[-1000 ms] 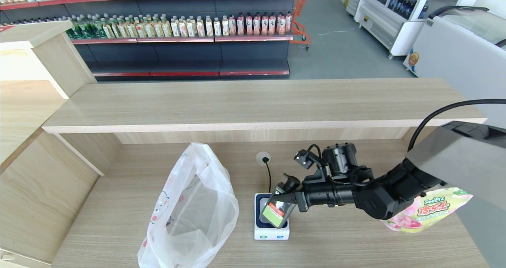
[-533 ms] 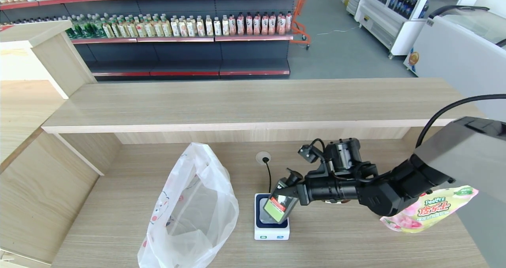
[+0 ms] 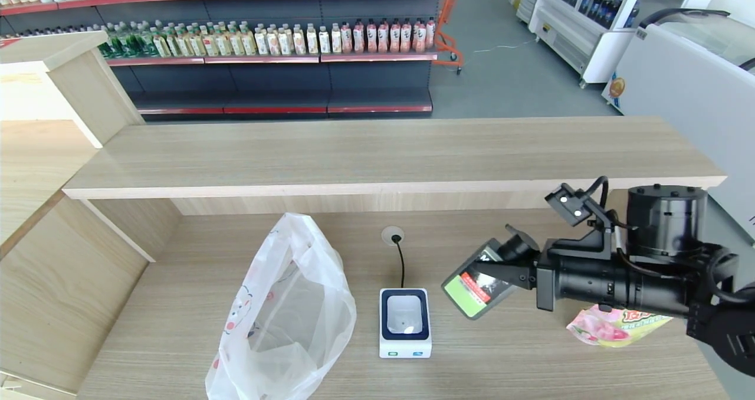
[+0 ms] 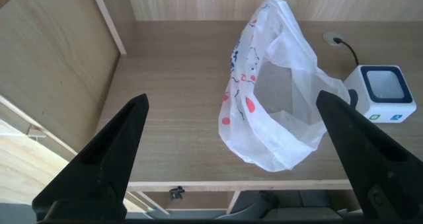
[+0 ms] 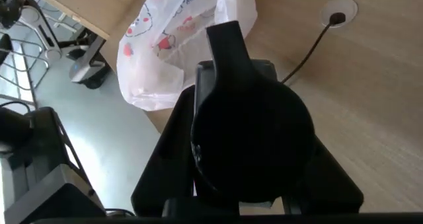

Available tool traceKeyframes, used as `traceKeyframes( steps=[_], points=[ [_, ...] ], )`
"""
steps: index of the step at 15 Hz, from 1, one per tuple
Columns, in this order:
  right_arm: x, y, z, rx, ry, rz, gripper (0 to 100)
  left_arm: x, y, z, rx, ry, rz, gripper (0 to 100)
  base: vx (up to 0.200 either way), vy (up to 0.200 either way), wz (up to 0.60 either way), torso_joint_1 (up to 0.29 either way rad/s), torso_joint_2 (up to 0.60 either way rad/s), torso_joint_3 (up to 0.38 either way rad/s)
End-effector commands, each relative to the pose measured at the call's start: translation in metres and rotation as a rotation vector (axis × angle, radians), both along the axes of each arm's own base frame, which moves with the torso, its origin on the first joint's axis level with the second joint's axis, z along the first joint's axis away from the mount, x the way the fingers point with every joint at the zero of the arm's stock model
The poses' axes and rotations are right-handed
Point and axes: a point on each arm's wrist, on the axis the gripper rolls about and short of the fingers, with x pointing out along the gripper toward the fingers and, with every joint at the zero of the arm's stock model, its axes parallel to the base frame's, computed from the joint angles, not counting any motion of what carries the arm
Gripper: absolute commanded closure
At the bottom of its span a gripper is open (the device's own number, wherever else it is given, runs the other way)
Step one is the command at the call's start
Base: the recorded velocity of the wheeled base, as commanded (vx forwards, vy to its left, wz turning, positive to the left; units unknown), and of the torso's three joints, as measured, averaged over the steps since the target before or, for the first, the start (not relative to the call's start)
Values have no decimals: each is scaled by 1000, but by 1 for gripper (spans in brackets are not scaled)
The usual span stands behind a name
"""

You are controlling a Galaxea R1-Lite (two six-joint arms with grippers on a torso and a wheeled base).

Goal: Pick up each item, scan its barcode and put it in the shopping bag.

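Observation:
My right gripper (image 3: 492, 270) is shut on a small dark packet with a green and red label (image 3: 475, 287), held in the air to the right of the white barcode scanner (image 3: 404, 322). In the right wrist view the packet (image 5: 248, 128) blocks the middle of the picture, with the bag (image 5: 175, 42) behind it. The white plastic shopping bag (image 3: 283, 314) stands open on the counter, left of the scanner. My left gripper (image 4: 234, 141) is open, raised, out of the head view. A pink and green snack pouch (image 3: 613, 324) lies at the counter's right, partly hidden by my right arm.
The scanner's black cable (image 3: 401, 261) runs back to a round grommet (image 3: 393, 233). A raised wooden ledge (image 3: 377, 152) borders the counter's far side and a wooden wall (image 3: 65, 282) closes its left. Bare counter lies between scanner and pouch.
My right gripper has drawn the packet off the scanner, rightward and upward, by roughly the scanner's width. The scanner window is now uncovered. The bag and pouch stayed put.

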Motion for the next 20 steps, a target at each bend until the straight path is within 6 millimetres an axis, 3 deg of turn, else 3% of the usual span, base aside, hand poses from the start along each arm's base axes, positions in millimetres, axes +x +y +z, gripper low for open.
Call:
traceKeyframes(
  steps=[1,3,10,14,20],
  points=[
    [-37,-25,12,-3,-103,-40,100,0,0,0,0,-1,0,0,0,0,0,0,0,0],
    [-46,-31,10,-4,-99,-54,100,0,0,0,0,1,0,0,0,0,0,0,0,0],
    [-43,-38,7,-8,-82,-88,100,0,0,0,3,1,-1,0,0,0,0,0,0,0],
    [-41,-37,4,-12,-66,-87,100,0,0,0,1,-1,-1,0,-200,0,0,1,-1,6],
    [-39,-37,5,22,-25,-100,100,0,0,0,1,-1,-1,0,0,0,0,0,0,0]
  ],
)
